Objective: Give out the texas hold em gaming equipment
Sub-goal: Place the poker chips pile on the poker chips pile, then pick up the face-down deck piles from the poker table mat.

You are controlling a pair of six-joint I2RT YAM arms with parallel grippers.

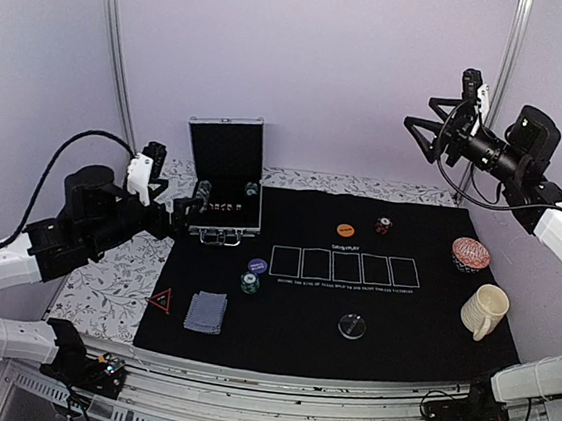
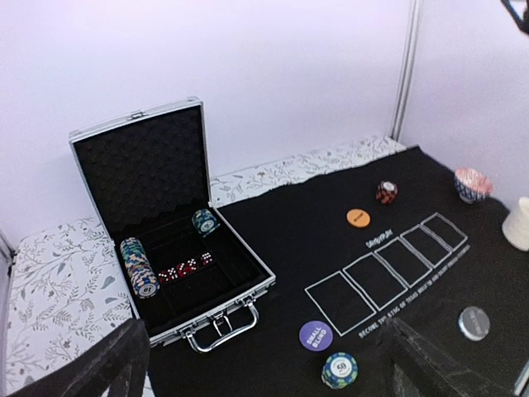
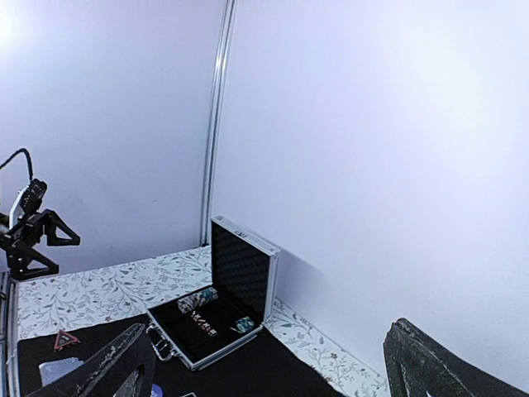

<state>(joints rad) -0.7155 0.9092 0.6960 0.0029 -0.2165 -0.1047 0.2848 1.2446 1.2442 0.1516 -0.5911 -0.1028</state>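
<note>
My left gripper (image 1: 180,200) hovers open and empty just left of an open aluminium case (image 1: 226,180). The case holds a long chip stack (image 2: 138,266), a short stack (image 2: 203,222) and red dice (image 2: 183,269). On the black mat (image 1: 420,326) lie a purple disc (image 2: 315,335), a green-blue chip stack (image 2: 340,370), an orange disc (image 1: 346,230), a red-black chip stack (image 1: 384,225), a clear disc (image 1: 352,326), grey-blue cards (image 1: 206,312) and a red triangle (image 1: 160,300). My right gripper (image 1: 435,131) is raised high at the back right, open and empty.
A red patterned bowl (image 1: 470,255) and a cream mug (image 1: 484,311) stand at the mat's right edge. Five white rectangles (image 1: 345,267) are printed mid-mat. Floral cloth (image 1: 102,287) borders the mat on the left and at the back. Walls close in behind.
</note>
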